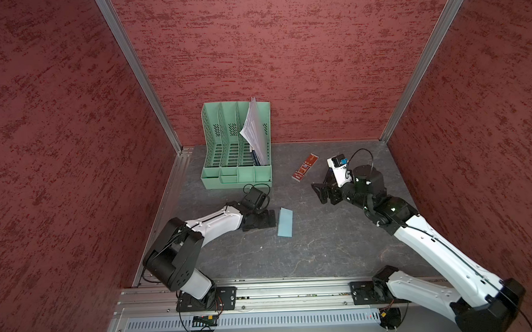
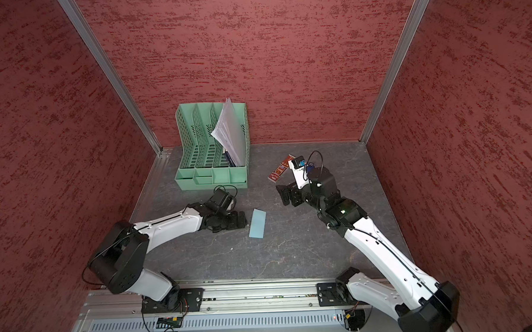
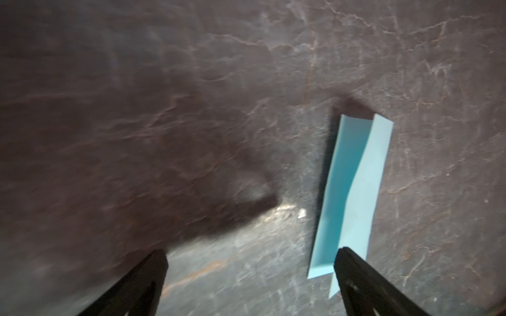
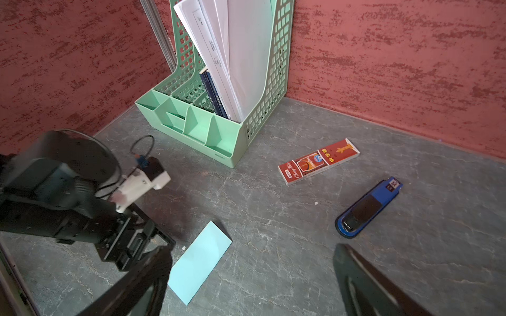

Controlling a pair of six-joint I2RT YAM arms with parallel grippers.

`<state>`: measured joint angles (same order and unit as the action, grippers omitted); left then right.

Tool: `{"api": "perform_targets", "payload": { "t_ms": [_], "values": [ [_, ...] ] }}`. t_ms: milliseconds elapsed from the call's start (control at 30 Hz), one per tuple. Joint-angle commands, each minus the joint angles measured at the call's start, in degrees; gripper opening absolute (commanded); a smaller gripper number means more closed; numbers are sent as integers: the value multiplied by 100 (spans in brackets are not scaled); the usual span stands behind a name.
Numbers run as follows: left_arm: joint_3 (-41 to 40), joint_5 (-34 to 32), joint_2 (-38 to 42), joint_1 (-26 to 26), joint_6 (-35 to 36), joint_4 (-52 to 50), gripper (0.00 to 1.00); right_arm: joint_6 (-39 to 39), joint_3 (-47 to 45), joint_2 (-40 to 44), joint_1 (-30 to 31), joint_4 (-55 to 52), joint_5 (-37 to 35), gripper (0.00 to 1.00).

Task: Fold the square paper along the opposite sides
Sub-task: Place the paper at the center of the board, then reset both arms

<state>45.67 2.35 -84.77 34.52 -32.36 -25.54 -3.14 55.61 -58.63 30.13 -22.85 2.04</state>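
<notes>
The square paper [image 1: 285, 222] [image 2: 257, 223] is light blue and lies on the dark tabletop folded into a narrow rectangle. In the left wrist view the paper [image 3: 353, 186] has its upper flap standing a little off the lower layer. My left gripper [image 1: 269, 218] [image 2: 242, 220] [image 3: 250, 254] sits low just left of the paper, open and holding nothing; one fingertip [image 3: 345, 260] overlaps the paper's near corner in that view. My right gripper [image 1: 319, 191] [image 2: 282, 193] [image 4: 252, 251] hangs open above the table, right of and beyond the paper [image 4: 200, 262].
A mint-green file organiser [image 1: 237, 174] with white sheets [image 1: 254, 130] stands against the back wall. A red packet [image 1: 305, 168] lies right of it, and a blue stapler [image 4: 369, 208] lies near the packet. Red walls enclose three sides; a metal rail [image 1: 279, 292] runs along the front.
</notes>
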Motion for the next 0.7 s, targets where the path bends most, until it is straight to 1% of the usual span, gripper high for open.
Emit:
{"api": "perform_targets", "payload": {
  "t_ms": [0, 67, 133, 167, 200, 233, 267, 300, 333, 400, 467, 533, 600, 633, 667],
  "values": [
    [-292, -1441, 1082, 45, -35, 181, 100, -285, -320, 84, -62, 355, -603, 91],
    [-595, -2078, 1901, 49, 144, 585, 100, -475, -629, 58, -72, 653, -990, 84],
    [-947, -2735, 2722, 19, 473, 1161, 100, -611, -953, 28, -95, 1082, -1409, 81],
    [-1085, -2970, 3014, 2, 674, 1446, 100, -633, -1087, 23, -104, 1287, -1607, 81],
    [-1292, -3112, 3300, -68, 1002, 1865, 100, -623, -1221, 6, -134, 1546, -1886, 84],
    [-1484, -3127, 3466, -176, 1398, 2403, 100, -556, -1338, -30, -181, 1820, -2177, 89],
    [-1592, -3225, 3518, -280, 1626, 2747, 100, -489, -1405, -88, -254, 2058, -2418, 93],
    [-1674, -3418, 3495, -423, 1849, 3090, 100, -377, -1456, -178, -381, 2340, -2649, 98],
    [-1726, -3545, 3368, -650, 2058, 3411, 100, -272, -1506, -320, -560, 2644, -2722, 98],
    [-1764, -3693, 3018, -1118, 2270, 3981, 100, -256, -1545, -683, -1035, 3131, -2578, 98],
    [-1887, -3475, 2600, -1611, 2503, 4763, 100, -204, -1599, -1203, -1528, 3734, -2374, 99],
    [-2173, -2928, 2092, -2070, 2835, 5978, 100, 86, -1773, -1799, -1865, 4618, -2180, 98],
    [-2416, -2640, 1534, -2436, 2919, 6947, 100, 248, -1970, -2286, -2111, 5425, -1814, 98],
    [-2480, -2466, 1234, -2653, 2924, 7298, 100, 208, -1812, -2296, -2178, 5099, -1657, 98],
    [-2433, -2528, 1140, -2766, 2856, 7341, 100, 334, -1891, -2294, -2212, 5321, -1492, 99]
  ]
}}
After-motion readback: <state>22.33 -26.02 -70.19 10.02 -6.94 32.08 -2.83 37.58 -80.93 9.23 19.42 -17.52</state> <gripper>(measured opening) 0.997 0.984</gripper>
